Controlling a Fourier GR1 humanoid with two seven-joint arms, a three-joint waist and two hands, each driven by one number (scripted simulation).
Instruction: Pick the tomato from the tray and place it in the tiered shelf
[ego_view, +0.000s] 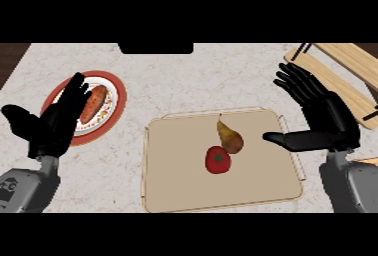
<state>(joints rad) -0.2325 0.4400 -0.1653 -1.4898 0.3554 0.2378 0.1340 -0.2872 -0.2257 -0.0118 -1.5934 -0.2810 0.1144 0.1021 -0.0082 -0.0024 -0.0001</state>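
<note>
Sitting on the tan tray, the tomato touches a brown pear just above it. The right hand hovers spread wide beside the tray, near the wooden tiered shelf. The left hand, fingers straight, overlaps a plate holding a sausage.

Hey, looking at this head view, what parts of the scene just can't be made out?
- Shelf: cut off by the right edge, so its tiers cannot be counted.
- Plate: its left part hidden behind the open left hand.
- Dark object at the counter's far edge: cut off at the top.
- Tomato and pear on the tray: touching or apart, unclear.
- Right hand: open, hiding counter.
</note>
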